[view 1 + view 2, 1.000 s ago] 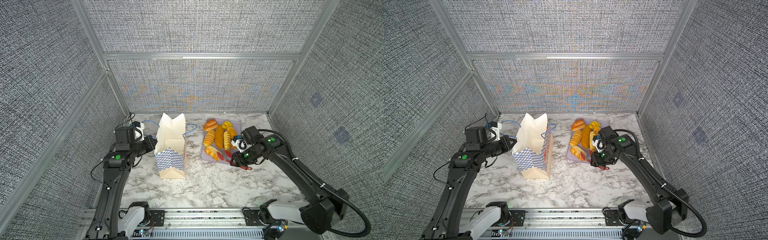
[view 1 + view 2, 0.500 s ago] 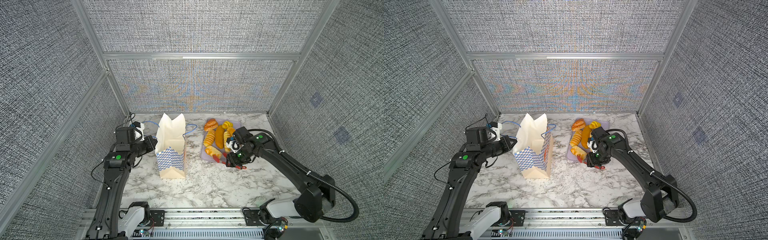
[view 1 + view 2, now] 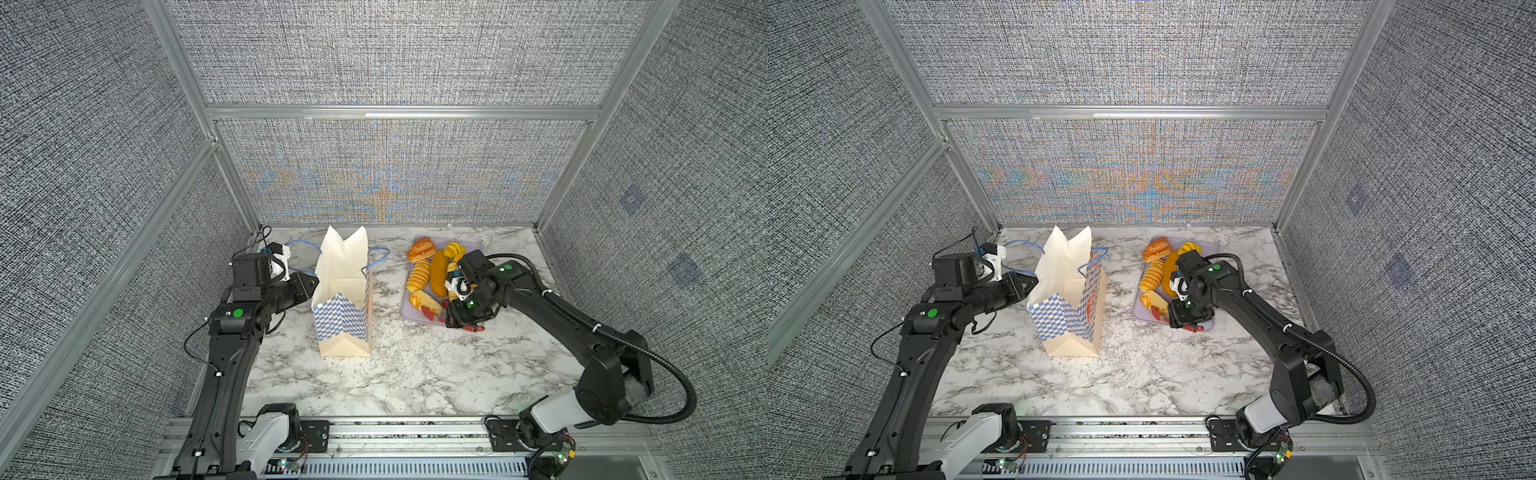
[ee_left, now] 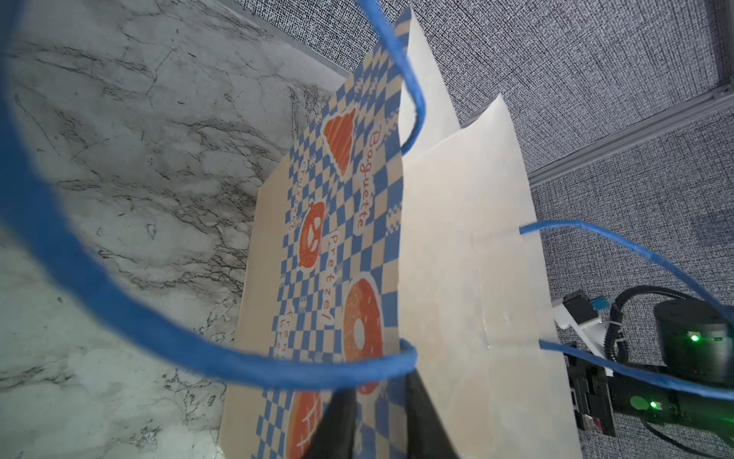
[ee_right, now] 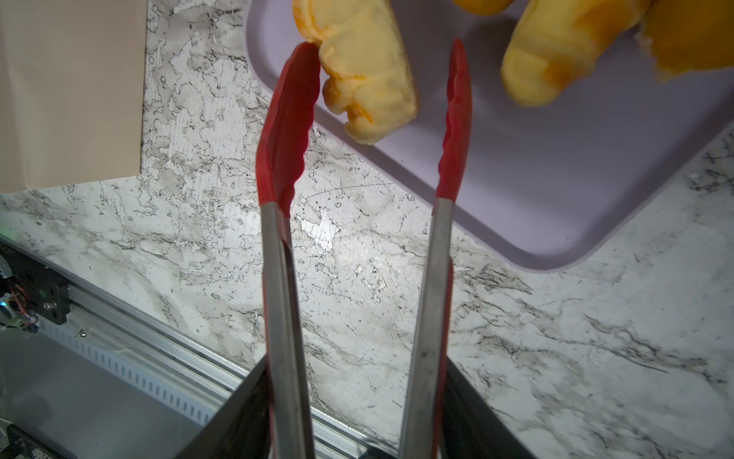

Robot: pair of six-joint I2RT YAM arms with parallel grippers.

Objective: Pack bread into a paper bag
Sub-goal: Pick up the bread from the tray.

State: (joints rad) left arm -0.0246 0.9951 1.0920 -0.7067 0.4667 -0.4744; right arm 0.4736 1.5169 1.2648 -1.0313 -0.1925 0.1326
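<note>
The paper bag (image 3: pixel 340 324) (image 3: pixel 1065 324) stands open on the marble table. My left gripper (image 3: pixel 309 286) (image 4: pixel 377 387) is open at the bag's left rim (image 4: pixel 456 238), one finger outside the checkered face and one inside, under a blue handle (image 4: pixel 278 373). My right gripper (image 3: pixel 461 313) (image 5: pixel 357 361) is shut on red-tipped metal tongs (image 5: pixel 294 119). The tong tips stand apart around a pale yellow bread (image 5: pixel 369 79) (image 3: pixel 426 301) at the lilac tray's near corner. One tip touches the bread's side. Several more bread pieces (image 3: pixel 438 274) (image 3: pixel 1156 272) lie on the tray.
The lilac tray (image 3: pixel 409 311) (image 5: pixel 516 179) lies at the back right, close to the bag's right side (image 5: pixel 67 91). Grey fabric walls enclose the table on three sides. An aluminium rail (image 3: pixel 395 432) runs along the front edge.
My right arm has swung left along the tray's front, bringing the tongs around the pale bread. My left gripper stays at the bag's rim, and its fingers have parted.
</note>
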